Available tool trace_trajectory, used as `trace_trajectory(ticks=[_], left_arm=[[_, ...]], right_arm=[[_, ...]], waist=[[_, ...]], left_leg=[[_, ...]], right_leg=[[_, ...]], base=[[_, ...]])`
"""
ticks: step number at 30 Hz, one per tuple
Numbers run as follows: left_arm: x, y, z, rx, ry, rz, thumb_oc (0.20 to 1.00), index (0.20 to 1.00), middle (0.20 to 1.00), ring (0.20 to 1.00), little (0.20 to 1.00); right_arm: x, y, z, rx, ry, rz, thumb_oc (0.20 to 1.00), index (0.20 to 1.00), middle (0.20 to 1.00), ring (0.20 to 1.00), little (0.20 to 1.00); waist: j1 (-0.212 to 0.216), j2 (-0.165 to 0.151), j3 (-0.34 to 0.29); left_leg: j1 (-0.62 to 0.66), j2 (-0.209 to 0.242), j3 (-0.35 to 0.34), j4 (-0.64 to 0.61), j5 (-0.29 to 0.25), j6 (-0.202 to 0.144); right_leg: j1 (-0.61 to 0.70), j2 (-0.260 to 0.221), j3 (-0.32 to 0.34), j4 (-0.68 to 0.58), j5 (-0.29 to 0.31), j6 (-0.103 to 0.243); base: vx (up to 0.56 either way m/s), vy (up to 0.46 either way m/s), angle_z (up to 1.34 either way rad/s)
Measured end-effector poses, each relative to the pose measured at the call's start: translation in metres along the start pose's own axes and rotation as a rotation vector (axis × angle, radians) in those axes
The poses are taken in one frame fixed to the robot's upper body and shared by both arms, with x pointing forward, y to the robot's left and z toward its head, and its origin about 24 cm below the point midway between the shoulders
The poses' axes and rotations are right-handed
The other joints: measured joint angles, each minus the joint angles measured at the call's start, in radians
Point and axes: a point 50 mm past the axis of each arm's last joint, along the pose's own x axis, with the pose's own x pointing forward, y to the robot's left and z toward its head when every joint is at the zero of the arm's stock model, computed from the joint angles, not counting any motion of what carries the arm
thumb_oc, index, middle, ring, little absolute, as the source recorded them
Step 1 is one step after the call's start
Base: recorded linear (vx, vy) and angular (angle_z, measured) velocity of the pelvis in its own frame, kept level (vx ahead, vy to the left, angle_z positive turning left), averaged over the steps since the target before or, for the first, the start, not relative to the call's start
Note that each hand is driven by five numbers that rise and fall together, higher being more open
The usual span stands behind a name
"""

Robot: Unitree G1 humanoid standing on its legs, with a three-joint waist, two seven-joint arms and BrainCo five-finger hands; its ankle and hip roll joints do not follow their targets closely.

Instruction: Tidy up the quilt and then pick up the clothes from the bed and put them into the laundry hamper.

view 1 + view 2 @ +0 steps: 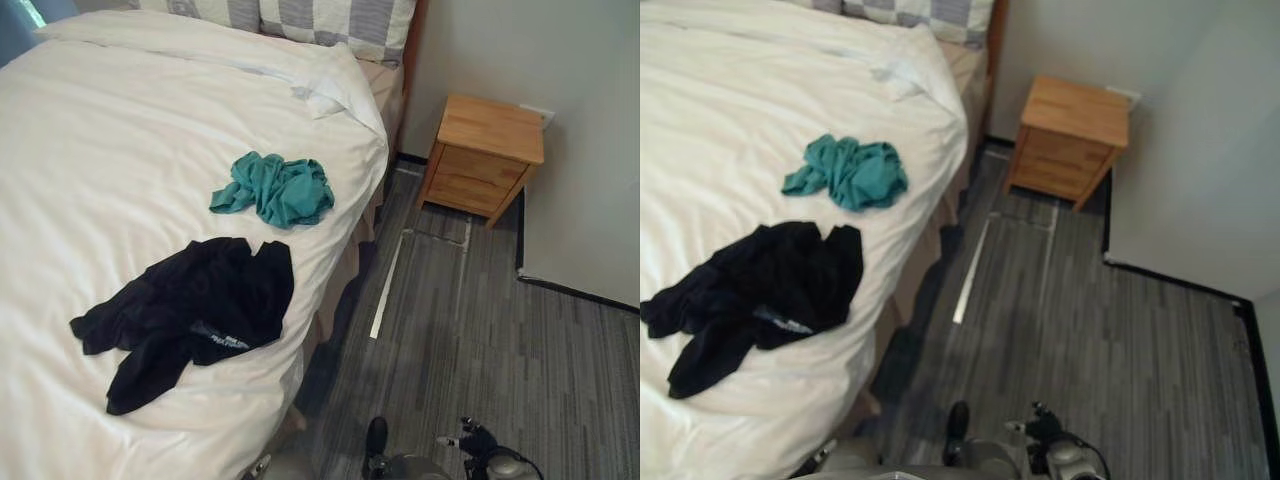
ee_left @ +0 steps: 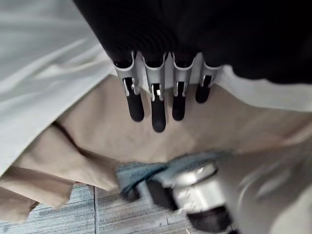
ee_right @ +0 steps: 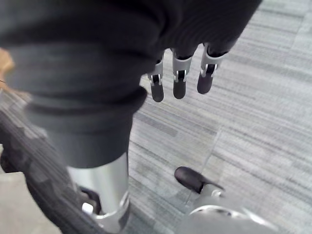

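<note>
Left eye view: a white quilt (image 1: 110, 160) is lying spread over the bed (image 1: 385, 85), with a few folds near its upper corner. A crumpled teal cotton garment (image 1: 275, 188) is resting on the quilt close to the bed's right edge. A crumpled black garment (image 1: 190, 310) is lying on the quilt nearer the robot, apart from the teal one. Grey-and-white checked pillows (image 1: 330, 20) are sitting at the head of the bed. A small wooden bedside cabinet with drawers (image 1: 485, 155) is standing on the grey striped carpet floor (image 1: 480, 330) against the pale wall, a small gap from the bed.

Right eye view: the same items are showing; the teal garment (image 1: 848, 172) and the black garment (image 1: 755, 290) are both lying on the quilt (image 1: 720, 120), untouched by either hand.

Left wrist view: the left hand (image 2: 156, 85) is hanging with fingers straight and relaxed, holding nothing. Past the fingers a beige bed skirt (image 2: 112, 136) is hanging below the white quilt's edge (image 2: 44, 97), reaching down to the carpet floor (image 2: 58, 214).

Right wrist view: the right hand (image 3: 180, 73) is hanging with fingers straight and loose, holding nothing, above the grey striped carpet floor (image 3: 263, 122).
</note>
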Motion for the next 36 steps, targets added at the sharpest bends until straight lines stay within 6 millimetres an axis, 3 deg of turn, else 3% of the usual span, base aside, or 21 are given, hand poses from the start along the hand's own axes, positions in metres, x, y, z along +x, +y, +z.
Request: trace_trajectory(ticks=[2, 3, 4, 6, 8, 10, 12, 13, 14, 15, 19, 21, 23, 24, 25, 27, 28, 29, 32, 33, 36], left_arm=[[0.0, -0.001, 0.0, -0.007, 0.001, -0.03, 1.0, 1.0, 1.0, 1.0, 1.0], [0.0, -0.007, 0.003, 0.002, -0.009, -0.075, 1.0, 1.0, 1.0, 1.0, 1.0], [-0.001, -0.011, 0.007, 0.017, -0.021, -0.086, 1.0, 1.0, 1.0, 1.0, 1.0], [-0.003, -0.018, -0.003, 0.007, 0.005, -0.128, 1.0, 1.0, 1.0, 1.0, 1.0], [-0.003, -0.017, -0.007, -0.019, 0.018, -0.142, 1.0, 1.0, 1.0, 1.0, 1.0], [-0.003, -0.018, -0.004, -0.009, 0.014, -0.111, 1.0, 1.0, 1.0, 1.0, 1.0], [-0.004, -0.023, 0.0, 0.006, 0.0, -0.099, 1.0, 1.0, 1.0, 1.0, 1.0], [-0.004, -0.023, 0.003, 0.009, -0.008, -0.086, 1.0, 1.0, 1.0, 1.0, 1.0], [-0.002, -0.017, 0.01, 0.055, -0.042, -0.049, 1.0, 1.0, 1.0, 1.0, 1.0], [0.0, -0.006, 0.027, 0.143, -0.125, -0.004, 1.0, 1.0, 1.0, 1.0, 1.0], [-0.003, 0.006, 0.09, 0.173, -0.364, 0.059, 1.0, 1.0, 1.0, 1.0, 1.0], [-0.011, 0.005, 0.132, 0.123, -0.5, 0.065, 1.0, 1.0, 1.0, 1.0, 1.0], [-0.015, 0.0, 0.144, 0.098, -0.536, 0.053, 1.0, 1.0, 1.0, 1.0, 1.0], [-0.008, -0.004, 0.106, 0.078, -0.426, 0.042, 1.0, 1.0, 1.0, 1.0, 1.0], [-0.008, -0.004, 0.104, 0.075, -0.421, 0.042, 1.0, 1.0, 1.0, 1.0, 1.0], [-0.004, -0.004, 0.082, -0.018, -0.326, 0.041, 1.0, 1.0, 1.0, 1.0, 1.0], [-0.002, -0.006, 0.068, -0.023, -0.27, 0.038, 1.0, 1.0, 1.0, 1.0, 1.0], [-0.001, -0.007, 0.044, -0.023, -0.189, 0.033, 1.0, 1.0, 1.0, 1.0, 1.0], [0.0, -0.006, 0.021, -0.074, -0.093, 0.039, 1.0, 1.0, 1.0, 1.0, 1.0], [0.001, 0.0, 0.021, -0.124, -0.083, 0.06, 1.0, 1.0, 1.0, 1.0, 1.0], [0.003, 0.012, 0.021, -0.168, -0.057, 0.097, 1.0, 1.0, 1.0, 1.0, 1.0]], right_arm=[[0.0, 0.0, -0.001, -0.037, 0.007, -0.002, 1.0, 1.0, 1.0, 1.0, 1.0], [0.0, -0.004, -0.003, -0.054, 0.011, -0.018, 1.0, 1.0, 1.0, 1.0, 1.0], [-0.002, -0.003, -0.012, -0.051, 0.036, -0.017, 1.0, 1.0, 1.0, 1.0, 1.0], [-0.002, 0.002, -0.012, -0.048, 0.03, -0.009, 1.0, 1.0, 1.0, 1.0, 1.0], [-0.002, 0.003, -0.012, -0.045, 0.028, -0.007, 1.0, 1.0, 1.0, 1.0, 1.0], [0.0, -0.009, -0.005, -0.022, 0.014, -0.044, 1.0, 1.0, 1.0, 1.0, 1.0], [0.002, -0.017, 0.005, -0.007, -0.013, -0.071, 1.0, 1.0, 1.0, 1.0, 1.0], [0.002, -0.018, 0.009, -0.004, -0.023, -0.078, 1.0, 1.0, 1.0, 1.0, 1.0], [0.002, -0.02, 0.011, 0.002, -0.04, -0.095, 1.0, 1.0, 1.0, 1.0, 1.0], [0.001, -0.018, 0.004, -0.002, -0.019, -0.092, 1.0, 1.0, 1.0, 1.0, 1.0], [-0.005, -0.025, -0.022, -0.032, 0.048, -0.101, 1.0, 1.0, 1.0, 1.0, 1.0], [-0.005, -0.026, -0.021, -0.039, 0.041, -0.098, 1.0, 1.0, 1.0, 1.0, 1.0], [-0.005, -0.015, -0.019, -0.064, 0.03, -0.074, 1.0, 1.0, 1.0, 1.0, 1.0], [-0.005, -0.006, -0.017, -0.057, 0.023, -0.053, 1.0, 1.0, 1.0, 1.0, 1.0], [-0.005, -0.006, -0.02, -0.044, 0.035, -0.056, 1.0, 1.0, 1.0, 1.0, 1.0], [-0.006, -0.015, -0.026, 0.267, 0.066, -0.132, 1.0, 1.0, 1.0, 1.0, 1.0], [-0.006, -0.021, -0.029, 0.333, 0.089, -0.162, 1.0, 1.0, 1.0, 1.0, 1.0], [-0.007, -0.021, -0.035, 0.353, 0.114, -0.167, 1.0, 1.0, 1.0, 1.0, 1.0], [-0.014, -0.018, -0.06, 0.356, 0.195, -0.171, 1.0, 1.0, 1.0, 1.0, 1.0], [-0.017, -0.017, -0.069, 0.357, 0.245, -0.17, 1.0, 1.0, 1.0, 1.0, 1.0], [-0.014, -0.017, -0.062, 0.31, 0.23, -0.153, 1.0, 1.0, 1.0, 1.0, 1.0]], waist=[[0.015, 0.008, 0.002], [0.042, 0.045, 0.027], [0.045, 0.068, 0.036], [0.059, 0.082, 0.038], [0.067, 0.078, 0.038], [0.063, 0.101, 0.05], [0.038, 0.141, 0.058], [0.024, 0.147, 0.059], [-0.006, 0.126, 0.048], [-0.025, 0.097, 0.033], [-0.062, 0.161, -0.015], [-0.074, 0.136, -0.025], [-0.082, 0.113, -0.034], [-0.067, 0.142, -0.087], [-0.072, 0.141, -0.087], [-0.128, 0.155, -0.113], [-0.115, 0.165, -0.112], [-0.119, 0.162, -0.114], [-0.152, 0.162, -0.106], [-0.155, 0.138, -0.088], [-0.104, 0.093, -0.049]], left_leg=[[0.002, -0.008, -0.019, -0.252, 0.019, -0.013], [-0.036, -0.018, -0.036, -0.456, 0.159, 0.0], [-0.035, -0.023, -0.031, -0.475, 0.199, 0.001], [0.026, -0.016, -0.011, -0.473, 0.204, 0.034], [0.056, 0.007, 0.045, -0.509, 0.235, 0.055], [0.102, 0.061, 0.096, -0.51, 0.227, 0.068], [0.117, 0.096, 0.113, -0.515, 0.211, 0.07], [0.12, 0.095, 0.122, -0.515, 0.207, 0.072], [0.113, 0.059, 0.112, -0.515, 0.199, 0.061], [0.108, 0.026, 0.071, -0.509, 0.198, 0.041], [0.194, 0.043, 0.077, -0.509, 0.152, 0.055], [0.211, 0.046, 0.072, -0.509, 0.148, 0.049], [0.232, 0.048, 0.07, -0.512, 0.14, 0.04], [0.241, 0.021, 0.07, -0.51, 0.113, 0.048], [0.24, 0.023, 0.076, -0.51, 0.112, 0.047], [0.2, 0.082, 0.307, -0.513, 0.131, 0.027], [0.197, 0.095, 0.383, -0.509, 0.13, 0.026], [0.202, 0.097, 0.419, -0.509, 0.123, 0.026], [0.205, 0.116, 0.429, -0.48, 0.115, 0.012], [0.164, 0.139, 0.378, -0.334, 0.092, -0.062], [0.017, 0.182, 0.245, 0.025, 0.12, -0.078]], right_leg=[[0.012, 0.007, 0.044, 0.0, -0.017, 0.022], [0.039, 0.042, 0.079, 0.0, -0.029, 0.02], [0.059, 0.064, 0.083, 0.0, -0.047, 0.017], [0.067, 0.076, 0.116, 0.04, -0.086, 0.022], [0.045, 0.067, 0.053, 0.098, -0.124, 0.04], [-0.07, 0.074, -0.065, 0.385, -0.131, 0.112], [-0.174, 0.063, -0.07, 0.594, -0.156, 0.201], [-0.2, 0.037, -0.065, 0.642, -0.2, 0.2], [-0.205, -0.029, -0.002, 0.545, -0.226, 0.2], [-0.168, -0.077, 0.016, 0.347, -0.191, 0.16], [-0.012, 0.015, 0.062, 0.112, -0.075, 0.129], [0.053, 0.018, 0.069, 0.008, -0.022, 0.114], [0.072, 0.02, 0.073, 0.006, -0.026, 0.113], [0.071, -0.01, 0.073, 0.001, -0.022, 0.119], [0.068, -0.012, 0.07, 0.002, -0.023, 0.119], [-0.004, -0.041, -0.075, 0.049, -0.068, 0.121], [-0.046, -0.087, -0.21, 0.104, -0.073, 0.125], [-0.05, -0.104, -0.268, 0.091, -0.046, 0.145], [-0.03, -0.078, -0.256, 0.05, -0.023, 0.149], [-0.045, -0.067, -0.244, 0.08, -0.054, 0.12], [-0.026, -0.064, -0.215, 0.095, -0.075, 0.086]], base=[[0.23, 0.03, -0.89], [0.51, 0.098, -0.84], [0.4, 0.089, -0.75], [0.29, 0.071, -0.77], [0.1, 0.023, -0.7], [0.12, -0.007, -0.66], [0.11, -0.062, -0.45], [0.09, -0.089, 0.12], [0.23, -0.133, 0.44], [0.24, -0.182, 0.47], [0.1, -0.127, 0.21], [0.07, -0.08, -0.24], [0.04, -0.03, -0.16], [0.02, -0.012, -0.08], [0.01, -0.052, 0.05], [0.04, -0.094, -0.19], [0.11, -0.158, -1.13], [0.17, -0.183, -1.27], [0.22, -0.222, -0.39], [0.33, -0.373, -0.46], [0.25, -0.151, -0.62]])
